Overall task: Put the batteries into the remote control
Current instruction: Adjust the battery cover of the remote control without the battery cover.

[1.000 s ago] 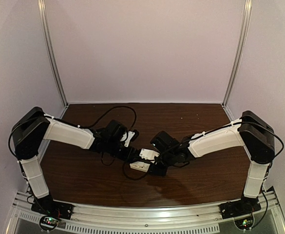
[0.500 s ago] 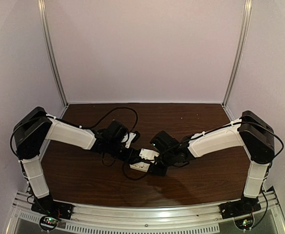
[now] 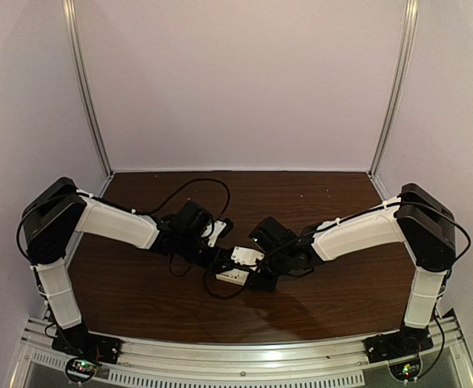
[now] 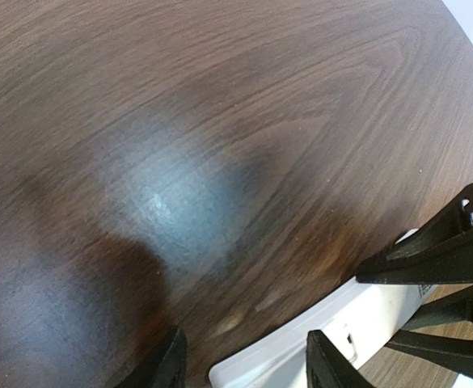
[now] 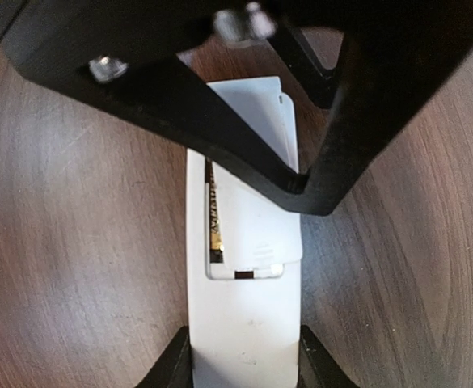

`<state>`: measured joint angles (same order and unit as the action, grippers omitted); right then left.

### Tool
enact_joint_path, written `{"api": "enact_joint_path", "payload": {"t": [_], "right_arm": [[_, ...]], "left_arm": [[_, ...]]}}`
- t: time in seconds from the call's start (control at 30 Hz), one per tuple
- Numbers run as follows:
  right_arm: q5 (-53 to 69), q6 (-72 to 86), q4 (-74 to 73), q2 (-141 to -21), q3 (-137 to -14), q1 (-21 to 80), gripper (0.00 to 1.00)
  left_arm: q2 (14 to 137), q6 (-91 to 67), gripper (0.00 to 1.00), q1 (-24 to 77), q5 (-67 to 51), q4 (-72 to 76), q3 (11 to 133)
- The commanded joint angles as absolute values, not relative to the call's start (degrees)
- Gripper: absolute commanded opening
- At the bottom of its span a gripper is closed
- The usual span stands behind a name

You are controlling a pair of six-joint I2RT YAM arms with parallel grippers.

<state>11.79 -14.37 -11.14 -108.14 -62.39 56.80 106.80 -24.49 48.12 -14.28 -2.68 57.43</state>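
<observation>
The remote control [image 5: 244, 339] is clenched, back up, on the counter [image 5: 58, 242] by the right jaws. The left jaws are parted, empty. Its compartment is partly blocked by a skewed cover plate [image 5: 260, 230]; one battery [image 5: 214, 222] is glimpsed beside it.

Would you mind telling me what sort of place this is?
Probably a robot lab test cell: a left arm and a right arm are bolted to a metal rail at the edge of a wooden table. Plain walls with metal corner posts enclose it.
</observation>
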Motion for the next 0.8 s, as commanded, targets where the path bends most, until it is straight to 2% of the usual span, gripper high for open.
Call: {"api": "enact_joint_path", "payload": {"t": [0.0, 0.53, 0.77], "right_arm": [[12.3, -14.2, -10.7, -110.0, -63.6, 56.7, 0.23], [12.5, -14.1, -10.9, -110.2, -63.8, 56.6, 0.23], [12.8, -15.0, -10.9, -110.0, -63.5, 56.7, 0.26]], "left_arm": [[105.8, -22.1, 0.5, 49.2, -14.9, -2.8, 55.3], [104.7, -18.6, 0.48, 50.1, -15.5, -2.3, 51.8], [104.8, -19.9, 0.51, 50.0, -15.3, -1.4, 52.2]]}}
